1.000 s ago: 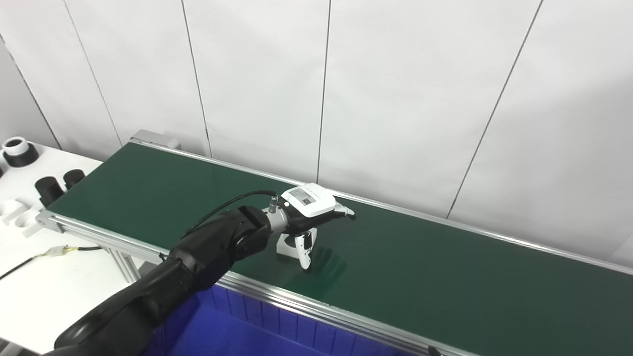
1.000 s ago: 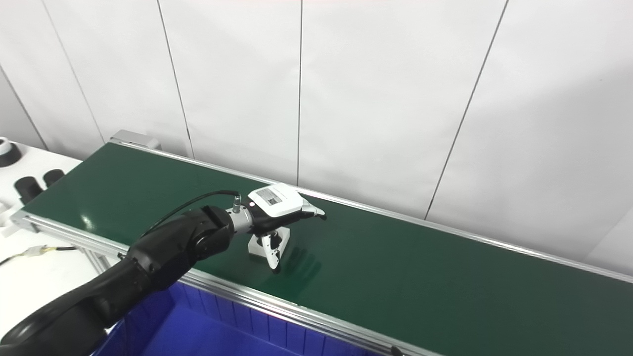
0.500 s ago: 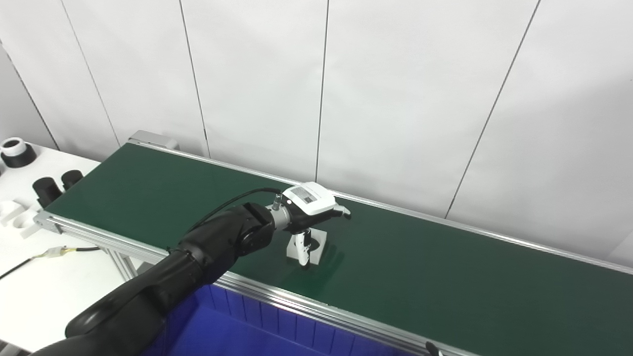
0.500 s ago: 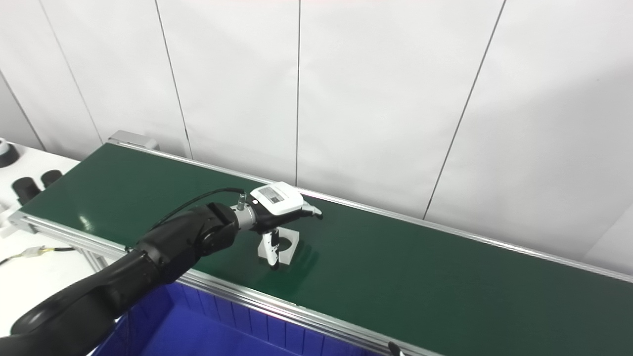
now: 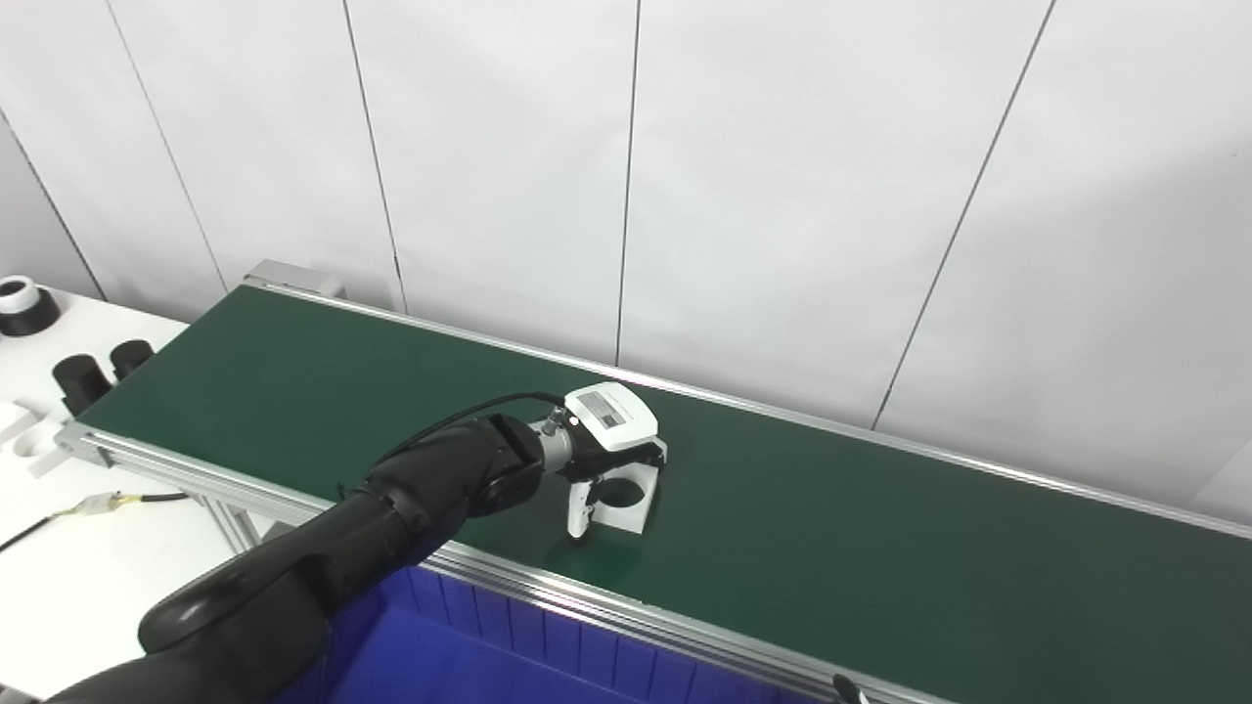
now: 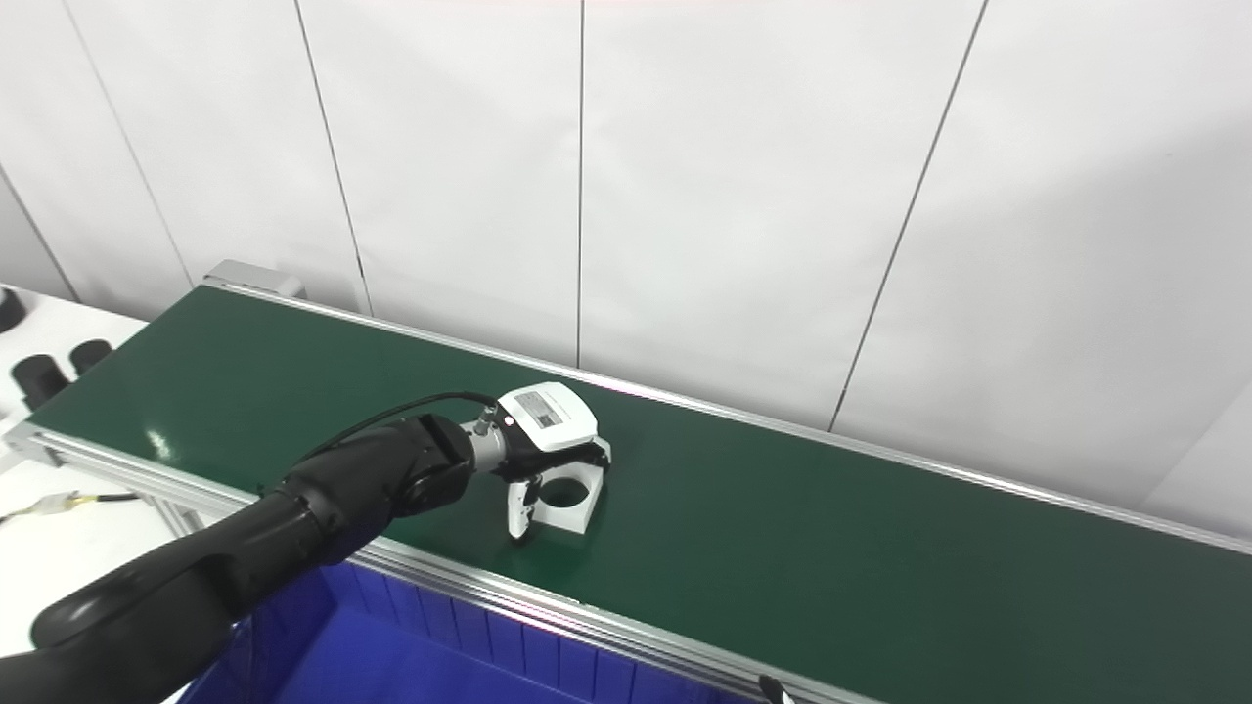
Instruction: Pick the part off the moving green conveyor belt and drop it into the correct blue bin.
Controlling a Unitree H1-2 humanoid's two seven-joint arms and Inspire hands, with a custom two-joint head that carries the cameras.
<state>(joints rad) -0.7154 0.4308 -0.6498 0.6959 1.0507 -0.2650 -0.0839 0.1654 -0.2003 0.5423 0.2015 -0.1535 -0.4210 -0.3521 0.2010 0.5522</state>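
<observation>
A white block part with a round hole (image 5: 626,499) sits on the green conveyor belt (image 5: 880,548), near its front rail. My left hand (image 5: 606,440) is down over the part. Its fingers curl over the part's far top edge and the thumb (image 5: 577,513) presses against the near left side. The part still rests on the belt. A blue bin (image 5: 469,655) lies below the belt's front rail, just under my left arm. Only a fingertip of my right hand is in sight, at the bottom edge.
Black cylinders (image 5: 83,372) and white pieces stand on the white table (image 5: 59,577) left of the belt. A cable with a connector (image 5: 98,504) lies there too. White wall panels close off the back. The belt's aluminium rail (image 5: 606,601) runs between the part and the bin.
The part has ridden to the right along the belt. My left hand followed it, dropped lower, and its outstretched fingers curled down around the part with the thumb closing in.
</observation>
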